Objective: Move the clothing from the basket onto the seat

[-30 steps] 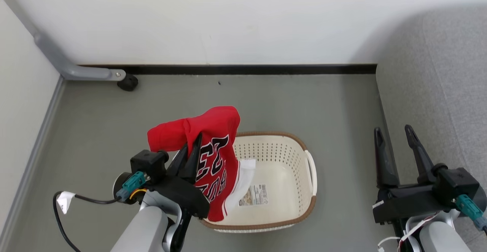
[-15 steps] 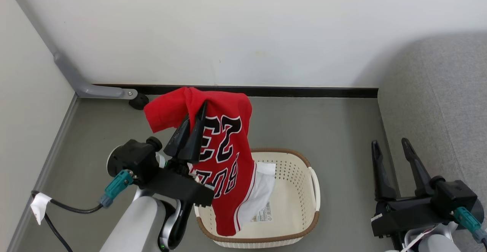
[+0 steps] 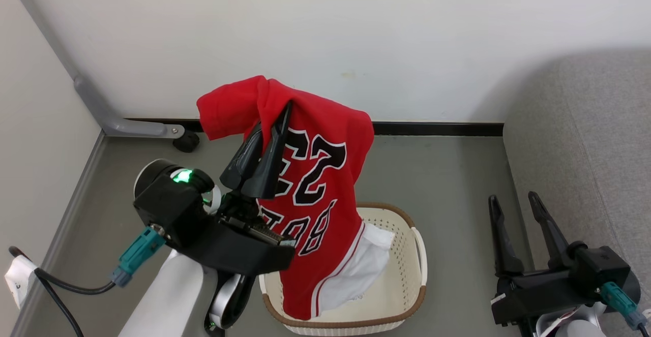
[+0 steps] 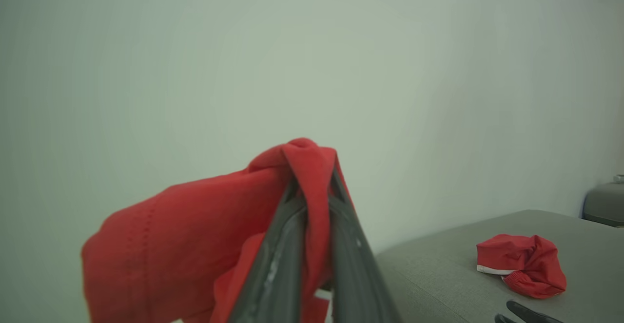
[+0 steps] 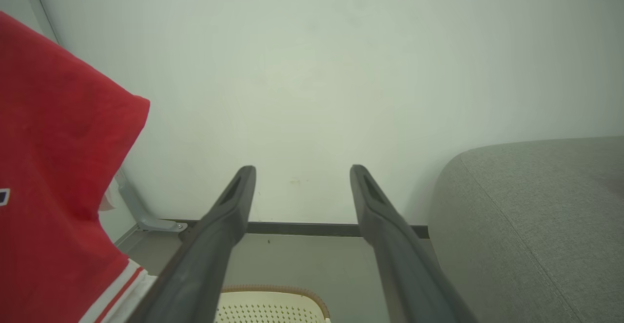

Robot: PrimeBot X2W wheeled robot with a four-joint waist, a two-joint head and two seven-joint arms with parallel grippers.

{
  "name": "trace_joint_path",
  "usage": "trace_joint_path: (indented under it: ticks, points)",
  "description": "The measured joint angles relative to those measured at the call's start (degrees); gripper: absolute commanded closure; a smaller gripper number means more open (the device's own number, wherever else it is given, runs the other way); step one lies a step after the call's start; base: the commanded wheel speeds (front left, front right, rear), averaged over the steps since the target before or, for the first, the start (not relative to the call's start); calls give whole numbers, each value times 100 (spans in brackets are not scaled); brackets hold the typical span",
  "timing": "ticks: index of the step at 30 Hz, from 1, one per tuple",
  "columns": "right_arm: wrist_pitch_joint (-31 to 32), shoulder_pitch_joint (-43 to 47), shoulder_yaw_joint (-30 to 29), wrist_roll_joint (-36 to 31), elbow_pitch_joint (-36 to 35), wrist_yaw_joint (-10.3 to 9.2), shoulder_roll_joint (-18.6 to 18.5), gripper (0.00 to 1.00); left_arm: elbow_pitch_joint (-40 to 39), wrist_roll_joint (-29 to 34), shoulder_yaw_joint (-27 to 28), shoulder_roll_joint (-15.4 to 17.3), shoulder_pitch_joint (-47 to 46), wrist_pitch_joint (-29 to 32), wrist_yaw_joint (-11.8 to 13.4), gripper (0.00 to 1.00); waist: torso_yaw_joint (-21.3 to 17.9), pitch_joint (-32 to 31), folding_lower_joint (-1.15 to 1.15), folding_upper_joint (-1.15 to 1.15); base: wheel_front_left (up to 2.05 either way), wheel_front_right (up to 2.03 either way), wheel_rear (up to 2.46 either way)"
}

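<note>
My left gripper [image 3: 277, 118] is shut on the red jersey [image 3: 315, 184] with black numerals and holds it up, fabric pinched between the fingertips [image 4: 314, 181]. The jersey's white-panelled hem hangs over the left side of the cream basket [image 3: 418, 261] on the floor. A plain red garment with white trim [image 4: 521, 264] lies crumpled on the grey seat [image 4: 438, 264]. At the right, beside the seat [image 3: 585, 149], my right gripper [image 3: 512, 198] stands open with nothing in it. Its wrist view looks between its fingers [image 5: 302, 169] past the jersey [image 5: 48, 167], the basket rim [image 5: 273, 289] and the seat [image 5: 536, 216].
A white wall with a black baseboard [image 3: 437, 128] closes the back. A grey metal leg with a black caster [image 3: 185, 141] stands at the back left corner. A black cable [image 3: 61, 286] lies at the lower left. Grey floor [image 3: 437, 174] separates basket and seat.
My left gripper has risen with the jersey, drawing most of it up out of the basket. The head camera has tilted, shifting the whole picture. The right gripper stays open in place.
</note>
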Motion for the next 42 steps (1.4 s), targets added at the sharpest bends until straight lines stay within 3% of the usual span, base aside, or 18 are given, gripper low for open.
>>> trace_joint_path:
  ticks: [17,23,31,42]
  points:
    - [44,-49,87,0,-147,43,4,0,-716,-45,-26,5,-112,576,203,100,-10,70,0,0,0,0,0]
    - [40,-332,281,-2,-527,250,8,0,-724,-87,-18,3,-114,705,260,100,-9,92,0,0,0,0,0]
    - [153,-726,938,-3,-872,849,1,0,-723,-94,-89,-53,-182,843,299,100,1,123,0,0,0,0,0]
    - [624,-1062,1568,7,-659,1023,-85,0,-716,-102,-381,-285,-438,1000,288,100,189,166,0,0,0,0,0]
